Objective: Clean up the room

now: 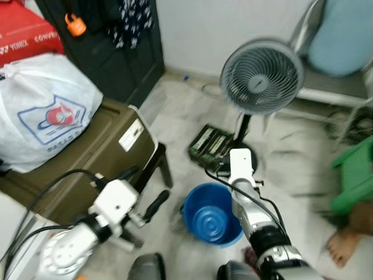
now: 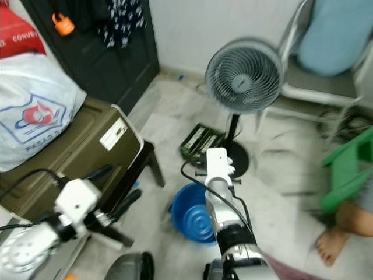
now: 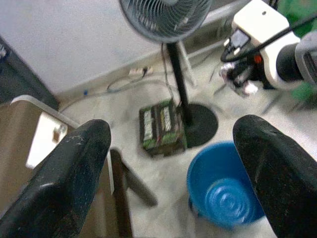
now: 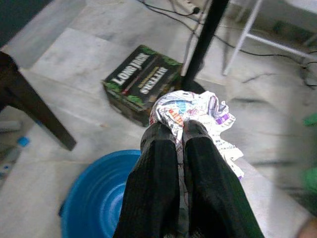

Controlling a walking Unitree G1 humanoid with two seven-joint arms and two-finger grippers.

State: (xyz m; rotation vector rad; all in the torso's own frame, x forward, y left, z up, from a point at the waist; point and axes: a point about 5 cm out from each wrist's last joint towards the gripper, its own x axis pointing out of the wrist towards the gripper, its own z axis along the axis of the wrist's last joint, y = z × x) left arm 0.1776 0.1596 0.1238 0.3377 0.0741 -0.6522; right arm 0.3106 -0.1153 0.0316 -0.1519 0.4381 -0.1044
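My right gripper (image 4: 179, 130) is shut on a crumpled printed paper wrapper (image 4: 198, 111), which it holds above the floor by the far rim of a blue bucket (image 1: 211, 213). In the left wrist view the same wrapper (image 3: 237, 79) hangs under the right wrist, above and beyond the bucket (image 3: 225, 188). My left gripper (image 1: 145, 189) is open and holds nothing, to the left of the bucket beside a brown case (image 1: 99, 157). The bucket looks empty inside.
A standing fan (image 1: 261, 76) and a green carton (image 1: 211, 146) sit just beyond the bucket. A white plastic bag (image 1: 41, 111) lies on the brown case. At the right are a green stool (image 1: 355, 175), a person's bare foot (image 1: 344, 245) and a chair (image 1: 344, 35).
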